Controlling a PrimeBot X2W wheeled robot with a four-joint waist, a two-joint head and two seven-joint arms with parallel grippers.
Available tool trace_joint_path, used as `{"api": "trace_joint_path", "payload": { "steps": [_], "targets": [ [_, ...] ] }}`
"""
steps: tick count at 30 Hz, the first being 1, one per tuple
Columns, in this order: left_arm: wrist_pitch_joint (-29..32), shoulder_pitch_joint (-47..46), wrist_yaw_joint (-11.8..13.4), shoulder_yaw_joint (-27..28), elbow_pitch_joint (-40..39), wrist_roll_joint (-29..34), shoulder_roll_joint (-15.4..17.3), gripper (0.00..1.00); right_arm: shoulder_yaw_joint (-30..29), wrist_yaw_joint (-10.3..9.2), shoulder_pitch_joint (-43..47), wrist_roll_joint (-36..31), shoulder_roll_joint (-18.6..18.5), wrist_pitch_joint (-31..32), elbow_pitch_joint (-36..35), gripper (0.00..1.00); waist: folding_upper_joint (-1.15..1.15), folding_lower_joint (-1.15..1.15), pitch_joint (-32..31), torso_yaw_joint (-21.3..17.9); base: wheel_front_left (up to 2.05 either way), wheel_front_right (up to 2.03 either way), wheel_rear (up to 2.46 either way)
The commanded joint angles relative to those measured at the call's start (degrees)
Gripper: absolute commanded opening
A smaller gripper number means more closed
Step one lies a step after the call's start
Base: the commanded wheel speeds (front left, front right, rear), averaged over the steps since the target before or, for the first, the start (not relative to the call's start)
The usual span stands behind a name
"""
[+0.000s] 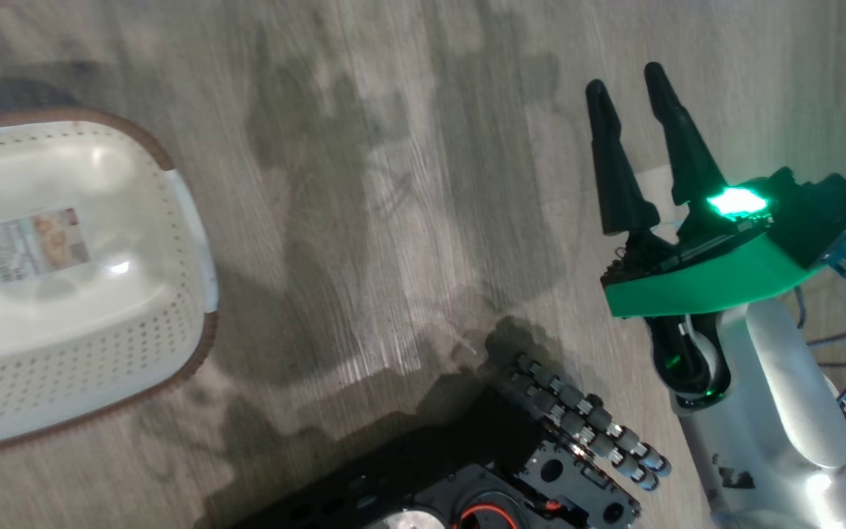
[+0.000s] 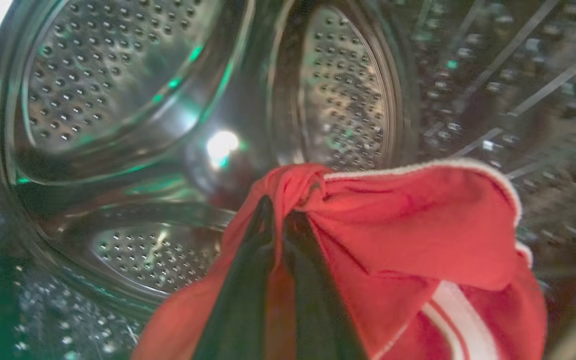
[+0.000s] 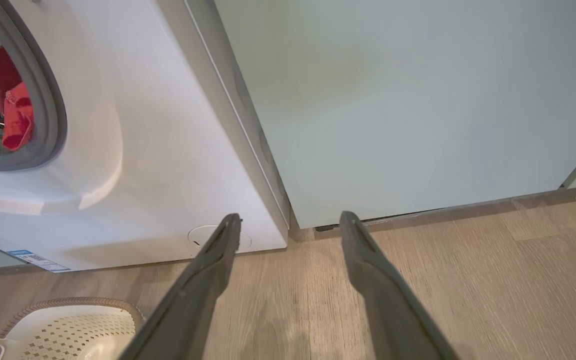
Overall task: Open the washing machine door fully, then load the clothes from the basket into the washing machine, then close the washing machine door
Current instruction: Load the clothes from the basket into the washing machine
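In the left wrist view my left gripper (image 2: 277, 212) is inside the perforated steel drum (image 2: 118, 75) of the washing machine, shut on a red garment (image 2: 418, 230) with white trim that drapes over its fingers. In the right wrist view the white washing machine (image 3: 158, 150) shows its grey gasket (image 3: 50, 105) with red clothes (image 3: 15, 115) hanging in the opening. The door is out of view. My right gripper (image 1: 628, 92) hangs open over the floor, nothing between its fingers (image 3: 363, 250). The white basket (image 1: 63, 279) with brown rim stands at the left, only its label sticker (image 1: 30, 246) inside.
A pale teal cabinet (image 3: 418, 100) stands right beside the washer. The round filter cover (image 3: 218, 237) and blue sticker (image 3: 33, 257) sit low on the washer's front. The robot's dark base (image 1: 511, 470) is at the bottom of the head view. Wood floor (image 1: 408, 184) lies between basket and right arm.
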Motion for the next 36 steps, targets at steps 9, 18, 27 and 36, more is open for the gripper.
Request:
{"api": "trace_joint_path", "payload": {
  "steps": [9,18,27,36],
  "targets": [
    [-0.2,-12.3,0.0,-2.7,6.3,2.5,5.3,0.0,2.6,0.0,0.2,1.9,0.0,-0.4,-1.7,1.0,0.0,-0.01,2.1,-2.1,0.0,0.0,0.0],
    [-0.2,-11.1,0.0,-7.5,12.7,2.4,4.5,0.0,2.7,0.0,-0.3,2.2,0.0,-0.4,-1.9,1.0,0.0,-0.01,3.2,-2.2,0.0,0.0,0.0],
    [-0.2,-12.7,0.0,-7.5,17.2,1.2,4.1,1.0,3.1,0.0,-0.3,2.5,0.0,-0.4,-1.7,1.0,0.0,-0.01,3.2,-2.4,0.0,0.0,0.0],
    [-0.2,-8.2,0.0,-7.4,16.4,0.8,3.1,1.0,1.5,0.0,-0.5,0.4,0.0,-0.4,-1.0,1.0,0.0,-0.01,-0.7,-1.1,0.0,0.0,0.0]
  ]
}}
